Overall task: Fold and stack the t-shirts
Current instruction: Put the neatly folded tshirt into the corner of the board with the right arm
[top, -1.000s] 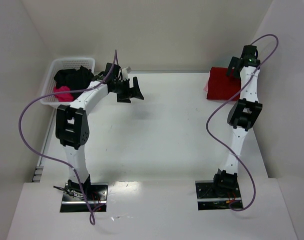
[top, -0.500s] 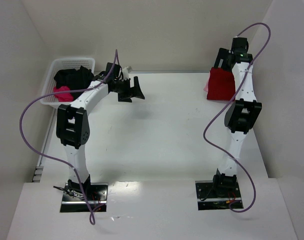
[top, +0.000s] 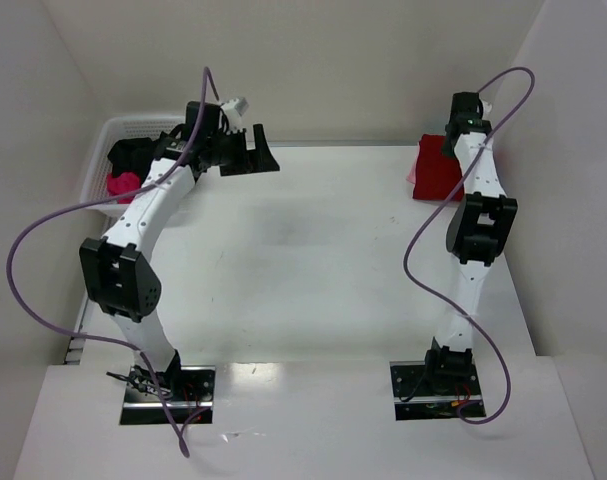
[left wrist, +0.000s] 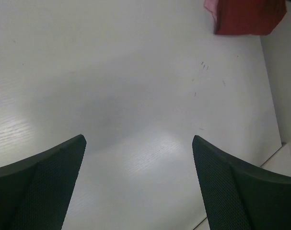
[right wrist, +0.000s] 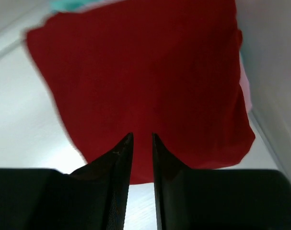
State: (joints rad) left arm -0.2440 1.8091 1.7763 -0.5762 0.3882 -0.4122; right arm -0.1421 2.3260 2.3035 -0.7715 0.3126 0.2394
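A dark red t-shirt (top: 436, 172) lies folded at the table's back right corner, on top of a light pink one whose edge (top: 412, 174) peeks out on the left. My right gripper (top: 452, 140) hangs over it. In the right wrist view the red t-shirt (right wrist: 145, 67) fills the frame below my right gripper (right wrist: 142, 135), whose fingers stand a narrow slit apart with nothing between them. My left gripper (top: 251, 155) hovers wide open at the back left, beside the basket, over bare table (left wrist: 135, 96). It holds nothing. The left wrist view shows the red t-shirt (left wrist: 248, 17) far off.
A white basket (top: 148, 120) at the back left corner holds a black t-shirt (top: 131, 153) and a magenta one (top: 121, 184). White walls close in the table at the back and on both sides. A purple cable loops from each arm.
My left arm has lifted its open gripper nearly straight up. My right gripper's jaws have narrowed from wide to a slit above the red t-shirt.
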